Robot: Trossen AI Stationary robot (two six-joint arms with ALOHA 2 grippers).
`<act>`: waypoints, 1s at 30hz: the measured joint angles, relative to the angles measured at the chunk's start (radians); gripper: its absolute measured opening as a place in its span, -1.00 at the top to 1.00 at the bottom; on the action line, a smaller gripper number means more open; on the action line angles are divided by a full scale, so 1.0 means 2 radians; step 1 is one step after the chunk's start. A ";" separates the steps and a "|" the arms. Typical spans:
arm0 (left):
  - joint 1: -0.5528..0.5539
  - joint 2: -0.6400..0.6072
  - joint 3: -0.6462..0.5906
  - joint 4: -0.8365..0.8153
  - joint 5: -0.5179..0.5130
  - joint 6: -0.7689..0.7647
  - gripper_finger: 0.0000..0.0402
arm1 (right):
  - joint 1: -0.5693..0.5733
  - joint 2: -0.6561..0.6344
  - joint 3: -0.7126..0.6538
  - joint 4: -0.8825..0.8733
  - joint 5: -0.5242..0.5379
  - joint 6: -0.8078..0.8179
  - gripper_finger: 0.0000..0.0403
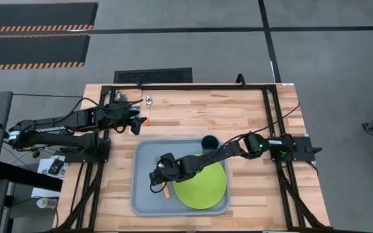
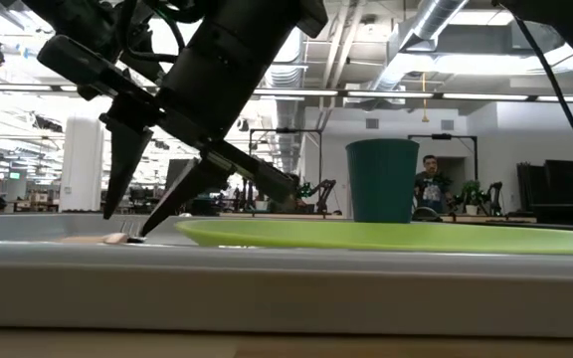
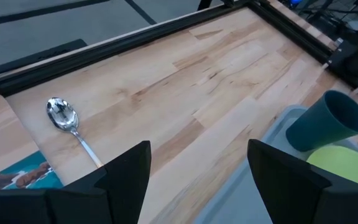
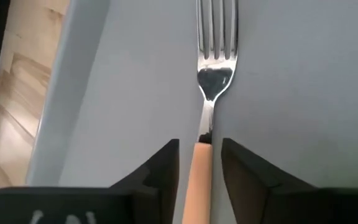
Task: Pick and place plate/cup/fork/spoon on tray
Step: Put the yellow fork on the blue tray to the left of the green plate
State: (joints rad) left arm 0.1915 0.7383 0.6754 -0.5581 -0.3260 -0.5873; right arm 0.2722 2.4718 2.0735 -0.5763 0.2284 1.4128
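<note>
The light blue-grey tray [image 1: 141, 197] holds the lime-green plate [image 1: 203, 186], the teal cup [image 1: 209, 142] standing upright at its far edge, and the fork [image 4: 216, 74], which lies flat on the tray floor left of the plate. My right gripper [image 1: 155, 183] is open and low over the tray. Its fingers stand on either side of the fork's orange handle [image 4: 202, 180] with a small gap on each side. The spoon [image 1: 149, 107] lies on the bare wood at the far left. My left gripper [image 1: 135, 121] is open and empty just near of the spoon [image 3: 64, 115].
A picture booklet [image 3: 23, 175] lies on the wood beside the spoon. Black frame rails [image 1: 267, 123] run along the table's far and side edges. Bare wood lies between the spoon and the tray's far rim [image 3: 284, 115].
</note>
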 joint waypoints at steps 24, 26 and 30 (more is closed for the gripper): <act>-0.083 0.000 -0.139 0.026 0.130 -0.139 -0.26 | 0.123 -0.140 0.007 -0.457 0.094 0.142 0.36; -0.098 0.001 -0.147 0.055 0.150 -0.157 -0.26 | 0.128 -0.140 0.007 -0.464 0.095 0.155 0.37; -0.138 0.001 -0.141 0.076 0.155 -0.183 -0.17 | 0.130 -0.139 0.007 -0.467 0.097 0.158 0.37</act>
State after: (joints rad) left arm -0.0842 0.7395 0.3942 -0.4068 -0.0168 -0.9536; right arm 0.5330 2.1944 2.0876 -1.5098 0.4223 1.7294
